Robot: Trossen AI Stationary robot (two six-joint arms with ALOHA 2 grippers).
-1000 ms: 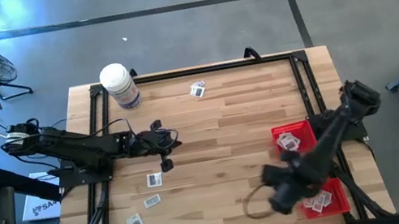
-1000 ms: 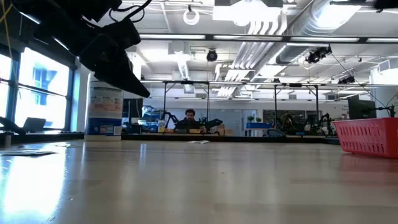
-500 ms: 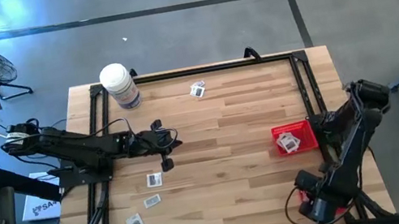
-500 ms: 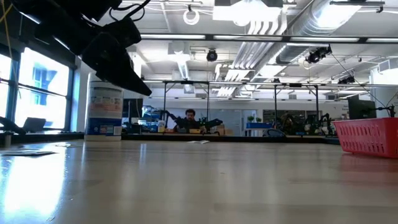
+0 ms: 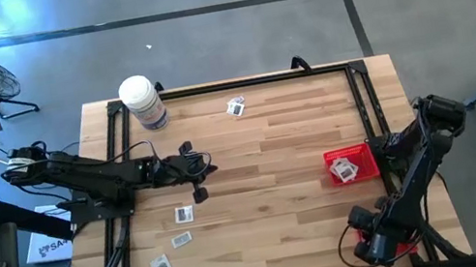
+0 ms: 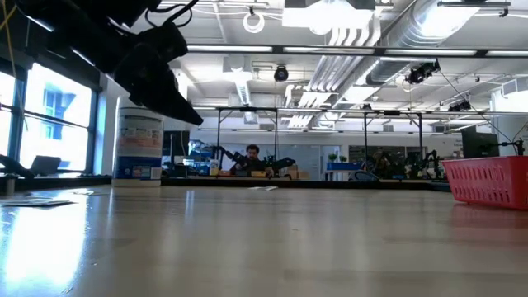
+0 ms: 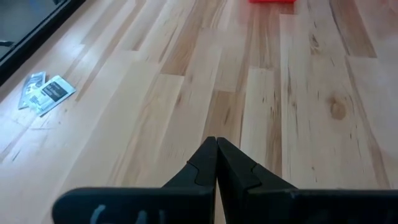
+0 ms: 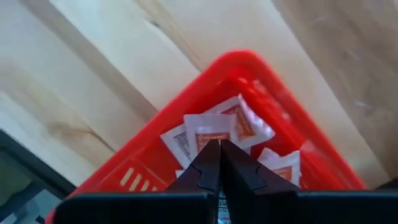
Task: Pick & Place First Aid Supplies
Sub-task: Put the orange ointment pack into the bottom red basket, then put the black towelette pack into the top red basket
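Note:
My right gripper [image 8: 219, 144] points down over the near red basket [image 8: 155, 155] at the table's near right corner, shut at a white packet with reddish print [image 8: 211, 127]. Other packets [image 8: 283, 171] lie in that basket. In the high view the right arm [image 5: 388, 230] covers most of it. My left gripper [image 5: 210, 170] hangs shut and holding nothing above the table's left middle. Several packets [image 5: 181, 240] lie flat near the front left, and two lie overlapping near the far edge. The far basket [image 5: 367, 170] holds several packets [image 5: 345, 170]. My right gripper's shut tips meet the white packet at its edge [image 8: 214, 142], and the tips themselves cover the place of contact. The fingers come from above, pointing down. The packet shows its printed face over the basket's other packets; whether it hangs clear of them I cannot tell.
A large white bottle with a purple label [image 5: 143, 102] stands at the far left corner. A black frame [image 5: 229, 85] runs around the table top. Bare wood [image 5: 271, 206] lies between the two arms. A person sits in the room beyond the table [image 6: 252, 157].
My right gripper has swung from over the table's near middle toward the near right corner and sunk over the near basket, with its wrist rolling. It has stayed shut. My left gripper has kept still.

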